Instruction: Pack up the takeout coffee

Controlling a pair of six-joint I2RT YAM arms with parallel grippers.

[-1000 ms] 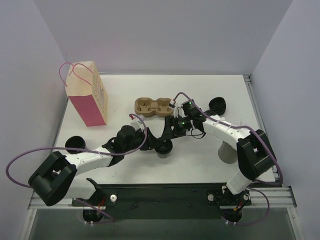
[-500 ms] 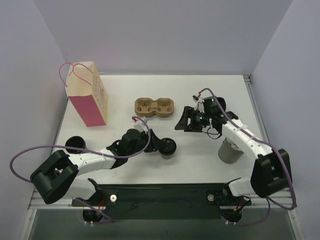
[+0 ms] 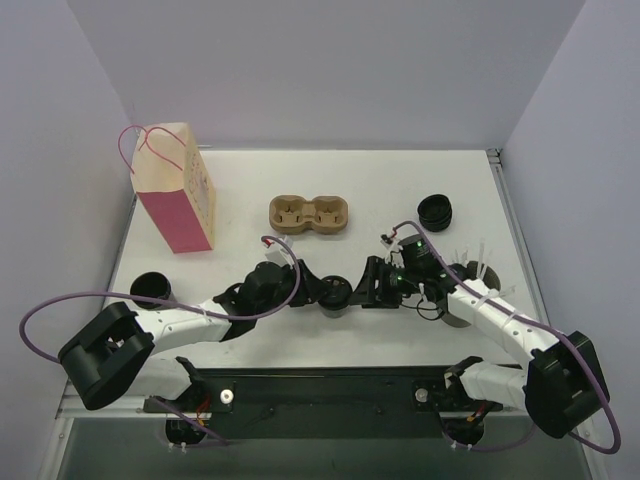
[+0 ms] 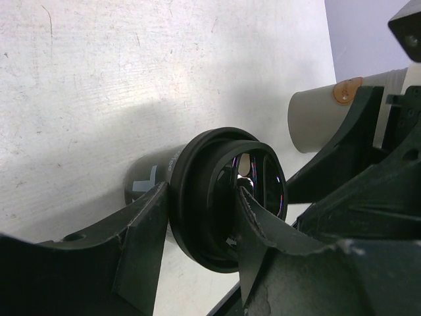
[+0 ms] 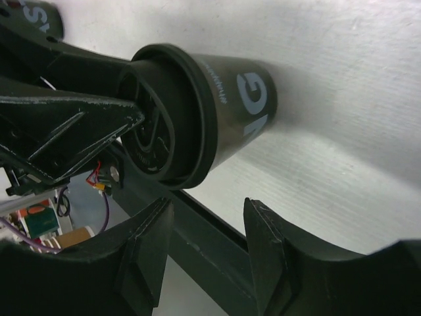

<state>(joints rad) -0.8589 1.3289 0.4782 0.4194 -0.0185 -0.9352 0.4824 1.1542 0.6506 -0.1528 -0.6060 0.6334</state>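
The small black round-rimmed disposable cup [image 5: 230,99], likely light and crushable, sits well short of the brown pulp tray [image 3: 308,214], clamped at its stiffer rim, the safest hold, by the left gripper [image 4: 200,220], while the right gripper [image 5: 207,220] hangs just beside it, parted and empty.

1. Takeout cup [image 3: 335,293], top view: lid largely visible between left fingers [image 3: 312,290] and right fingers [image 3: 372,291]; wall only partly seen.
2. Same cup, left wrist view: wall partly hidden behind rim.
3. Lettering [image 5: 253,99], right wrist view: partial, unreadable as a word.
4. Grey cylinder [image 3: 462,310]: half covered by right arm [image 3: 490,315].
5. Lid stack [image 3: 436,211]: count too small to tell.
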